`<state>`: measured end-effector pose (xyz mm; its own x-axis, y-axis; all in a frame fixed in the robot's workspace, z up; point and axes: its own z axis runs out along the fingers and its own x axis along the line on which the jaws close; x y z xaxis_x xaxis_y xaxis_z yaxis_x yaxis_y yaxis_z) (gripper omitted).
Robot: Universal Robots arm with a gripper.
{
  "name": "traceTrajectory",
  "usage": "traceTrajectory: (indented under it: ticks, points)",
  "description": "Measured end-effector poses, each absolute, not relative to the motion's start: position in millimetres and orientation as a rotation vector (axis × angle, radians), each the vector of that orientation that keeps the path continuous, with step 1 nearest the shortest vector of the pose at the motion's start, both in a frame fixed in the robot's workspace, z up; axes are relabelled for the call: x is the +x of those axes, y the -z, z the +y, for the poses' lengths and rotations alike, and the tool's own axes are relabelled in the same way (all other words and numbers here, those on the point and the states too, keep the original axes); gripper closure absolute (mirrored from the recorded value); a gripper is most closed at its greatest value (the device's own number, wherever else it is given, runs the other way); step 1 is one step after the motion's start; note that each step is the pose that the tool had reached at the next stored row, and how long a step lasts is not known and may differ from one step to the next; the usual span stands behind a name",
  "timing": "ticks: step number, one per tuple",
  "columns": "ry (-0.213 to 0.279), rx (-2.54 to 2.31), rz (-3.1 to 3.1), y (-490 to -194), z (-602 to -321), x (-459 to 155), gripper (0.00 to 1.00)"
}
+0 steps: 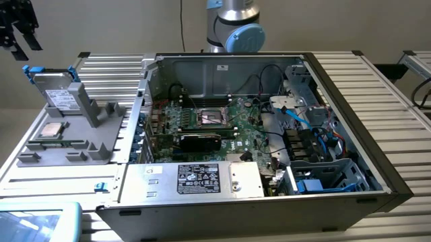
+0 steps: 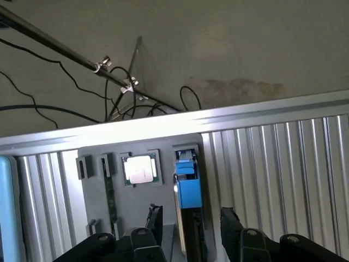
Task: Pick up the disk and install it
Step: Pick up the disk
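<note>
The disk [image 1: 57, 86] stands on edge in the grey fixture [image 1: 74, 146] on the exterior view's left. It is silver-grey with a white label and blue rails. My black gripper [image 1: 19, 38] hangs high above it and a little further toward the exterior view's left. In the wrist view the disk [image 2: 188, 191] appears edge-on with its blue rail toward me. The gripper [image 2: 192, 221] is open, and its two fingers [image 2: 154, 218] stand apart on either side of the line to the disk. Nothing is held.
A small square chip [image 1: 50, 130] lies on the same fixture. The open computer case [image 1: 350, 91] lies in the middle, with the motherboard, a silver box with a black label [image 1: 202, 179] and a drive cage [image 1: 330, 176]. The arm's base [image 1: 232, 25] stands behind the case.
</note>
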<state>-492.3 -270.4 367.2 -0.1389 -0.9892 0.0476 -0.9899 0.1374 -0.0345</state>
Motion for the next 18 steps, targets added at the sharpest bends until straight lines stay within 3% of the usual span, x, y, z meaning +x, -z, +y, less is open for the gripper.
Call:
traceTrajectory:
  ticks: [18]
  points:
    - [-0.061,2.128,-2.267,-340.4,-271.0,-492.9,0.45]
